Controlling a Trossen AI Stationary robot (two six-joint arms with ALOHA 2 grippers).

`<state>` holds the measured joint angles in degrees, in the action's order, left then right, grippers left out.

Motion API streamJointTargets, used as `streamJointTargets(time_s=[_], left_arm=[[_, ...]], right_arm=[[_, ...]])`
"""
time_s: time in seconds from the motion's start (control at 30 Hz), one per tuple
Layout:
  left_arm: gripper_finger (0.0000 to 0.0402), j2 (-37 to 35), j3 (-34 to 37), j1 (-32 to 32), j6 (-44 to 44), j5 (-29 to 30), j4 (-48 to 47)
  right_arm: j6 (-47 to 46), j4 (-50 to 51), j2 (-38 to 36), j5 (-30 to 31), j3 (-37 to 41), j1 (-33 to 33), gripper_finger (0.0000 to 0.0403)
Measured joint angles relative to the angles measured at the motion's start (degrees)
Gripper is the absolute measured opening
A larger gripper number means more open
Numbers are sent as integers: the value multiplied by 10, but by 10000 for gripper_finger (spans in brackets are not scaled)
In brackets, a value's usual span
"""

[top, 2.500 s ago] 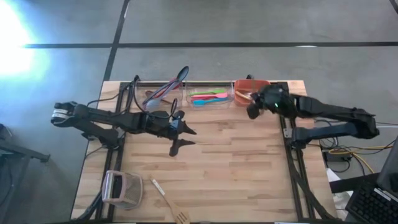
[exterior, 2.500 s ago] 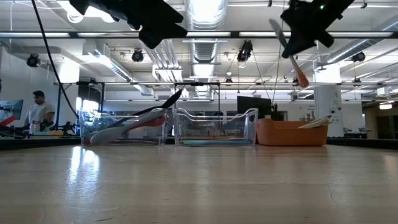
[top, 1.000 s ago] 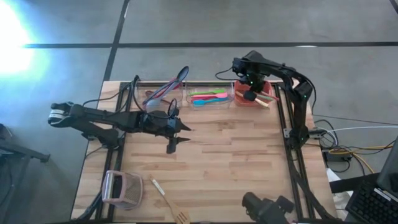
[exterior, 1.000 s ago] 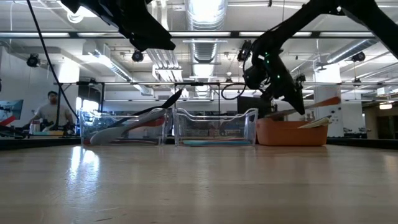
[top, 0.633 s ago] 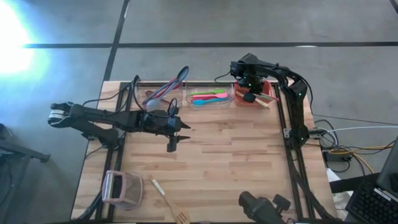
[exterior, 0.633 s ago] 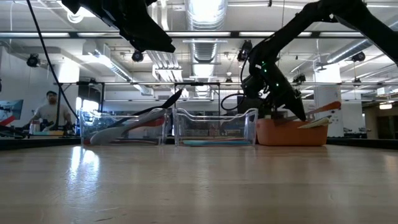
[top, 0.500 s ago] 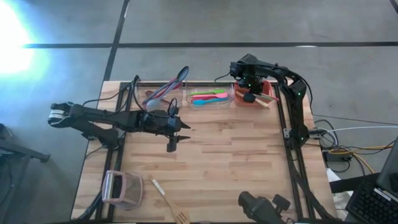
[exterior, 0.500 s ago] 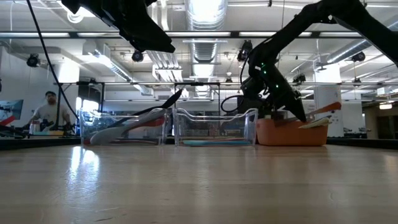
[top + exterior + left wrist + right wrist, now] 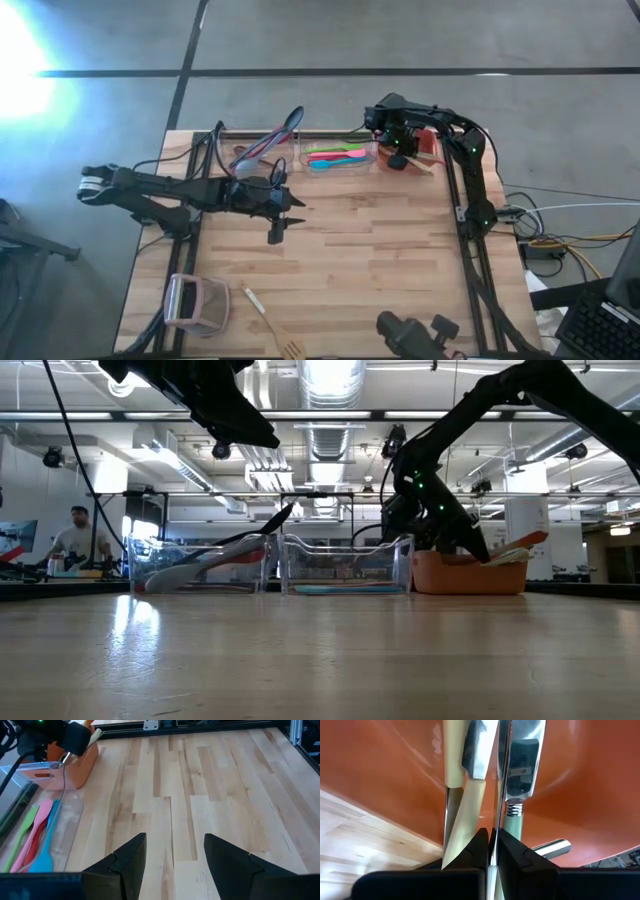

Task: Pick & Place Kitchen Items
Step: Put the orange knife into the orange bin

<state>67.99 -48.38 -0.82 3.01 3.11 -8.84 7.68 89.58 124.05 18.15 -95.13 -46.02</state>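
My right gripper (image 9: 397, 160) reaches down into the orange bin (image 9: 428, 141) at the table's far right and is shut on a utensil. That utensil's wooden handle with a reddish tip (image 9: 532, 540) sticks out over the bin's rim. Other utensils lie in the bin, one with a metal head (image 9: 522, 765) and one with a cream handle (image 9: 462, 815). My left gripper (image 9: 292, 207) hovers open above the table's left middle, with nothing between its fingers (image 9: 127, 862). A wooden spatula (image 9: 270, 322) lies flat by the near edge. My right gripper pinches a thin metal part of the utensil (image 9: 493, 827), seen edge-on, between its two fingers. The fingers slant steeply down into the orange bin from above. The handle (image 9: 425, 164) slopes up out of the bin; whether the utensil's lower end rests on the bin's floor is hidden.
Two clear bins stand along the far edge: the middle one (image 9: 337, 155) holds pink, green and teal utensils, the left one (image 9: 262, 148) black and red ones. A boxy pinkish-white handled object (image 9: 195, 303) sits at the near left. A person (image 9: 72, 540) is in the room behind.
My right gripper has sunk into the orange bin, still shut on the utensil. The utensil's reddish-tipped handle has come down with it, closer to the bin's rim.
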Motion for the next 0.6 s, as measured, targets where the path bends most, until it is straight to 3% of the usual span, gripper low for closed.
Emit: streamJointTargets(time_s=[0.2, 0.6], left_arm=[[202, 0, 0, 0, 0, 0, 0], [202, 0, 0, 0, 1, 0, 0]], right_arm=[[0, 0, -1, 0, 0, 2, 28], [9, 3, -6, -2, -16, 11, 113]])
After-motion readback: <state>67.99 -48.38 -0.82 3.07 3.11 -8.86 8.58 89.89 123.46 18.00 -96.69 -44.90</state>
